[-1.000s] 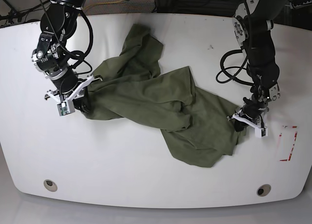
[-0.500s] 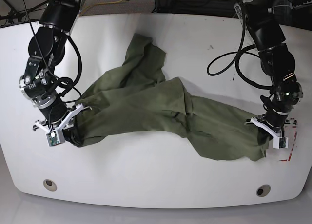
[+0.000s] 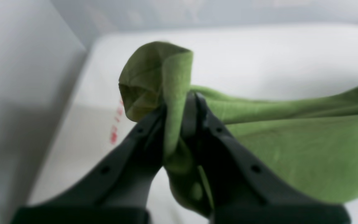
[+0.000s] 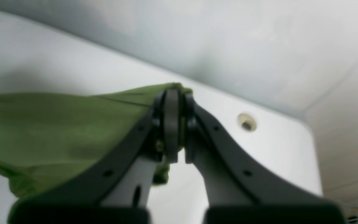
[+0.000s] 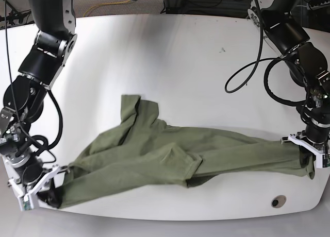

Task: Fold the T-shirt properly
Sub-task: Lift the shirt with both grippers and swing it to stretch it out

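The olive-green T-shirt (image 5: 170,157) is held stretched in a long band above the front of the white table (image 5: 180,67), with a bunched part (image 5: 136,113) trailing toward the back. My left gripper (image 5: 308,164) is shut on the shirt's right end near the table's right front edge. In the left wrist view the jaws (image 3: 179,102) pinch a folded edge of the cloth (image 3: 291,140). My right gripper (image 5: 49,197) is shut on the shirt's left end at the front left corner. In the right wrist view it (image 4: 172,93) clamps the cloth (image 4: 57,124).
A round hole (image 5: 278,201) sits in the table near the front right, another (image 4: 246,123) shows close to the right gripper. Red marks (image 3: 115,130) lie on the table by the left gripper. Black cables (image 5: 247,77) loop off the left arm.
Both grippers have moved toward the table's front edge and farther apart, dragging the shirt forward and pulling it into a longer, flatter band.
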Controlling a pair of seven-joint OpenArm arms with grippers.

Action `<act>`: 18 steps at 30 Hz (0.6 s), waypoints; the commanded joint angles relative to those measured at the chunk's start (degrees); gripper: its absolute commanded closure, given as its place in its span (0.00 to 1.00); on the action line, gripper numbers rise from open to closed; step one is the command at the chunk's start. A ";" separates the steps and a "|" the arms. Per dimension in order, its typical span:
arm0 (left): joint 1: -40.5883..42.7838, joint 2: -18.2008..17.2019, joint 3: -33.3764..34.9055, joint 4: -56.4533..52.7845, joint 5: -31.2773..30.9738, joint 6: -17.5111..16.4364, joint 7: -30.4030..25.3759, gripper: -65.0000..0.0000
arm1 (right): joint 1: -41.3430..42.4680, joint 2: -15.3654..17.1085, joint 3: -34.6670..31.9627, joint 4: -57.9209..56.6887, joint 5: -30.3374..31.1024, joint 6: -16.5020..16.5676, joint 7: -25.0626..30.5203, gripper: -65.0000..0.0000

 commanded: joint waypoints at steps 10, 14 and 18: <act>-9.08 -2.75 -0.05 4.08 0.21 0.38 3.57 1.00 | 13.83 5.67 -3.61 -1.59 1.75 2.12 -2.74 1.00; -7.94 -2.75 -0.14 4.08 0.21 0.29 3.66 1.00 | 8.74 5.76 -3.35 0.44 3.07 2.12 -3.09 1.00; -3.37 -2.57 -0.14 4.16 0.21 0.29 3.66 1.00 | -0.06 5.32 -0.01 3.69 3.33 2.12 -3.18 1.00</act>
